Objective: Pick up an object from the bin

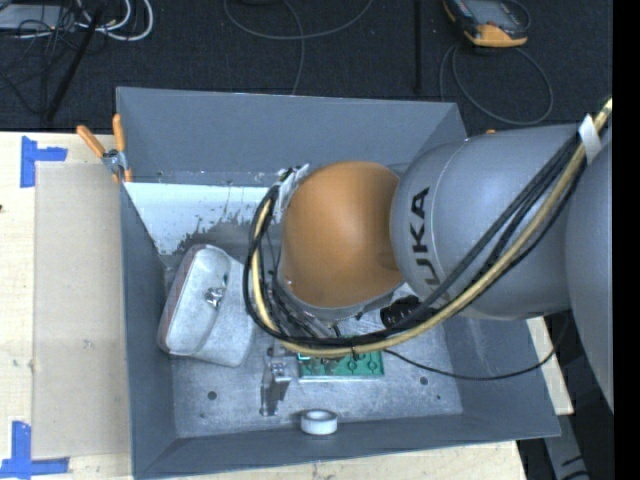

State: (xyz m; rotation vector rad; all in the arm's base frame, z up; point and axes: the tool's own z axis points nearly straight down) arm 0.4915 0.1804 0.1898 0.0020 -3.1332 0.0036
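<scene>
- Jaws: whether they stand apart or together cannot be told; the gripper (pixel 273 386) is seen as a slim metal piece low over the bin floor, below the wrist, holding nothing visible.
- Nearest item: green circuit board (pixel 346 366), flat on the floor just beside the gripper on its right, partly under the cables (pixel 262 268). It seems the likeliest pick, though no grasp is made out.
- Second item: white tape roll (pixel 319 422), lying flat near the front wall, close below the gripper and apart from it.
- Third item: grey metal lid (pixel 205 303), rounded-rectangular with a small knob, tilted against the left slope, left of the gripper.
- Container: grey metal bin (pixel 290 128), floor scuffed, its contents few and spread.
- Robot: arm (pixel 500 228) reaching in from the right, the orange cover (pixel 340 233) over the bin's middle.
- Step in hand, as judged: descent or positioning near the floor; nothing lifted yet.
- Next move calls for: settling over one item, probably the board's edge, closing firmly, then a straight lift clear of the walls.
</scene>
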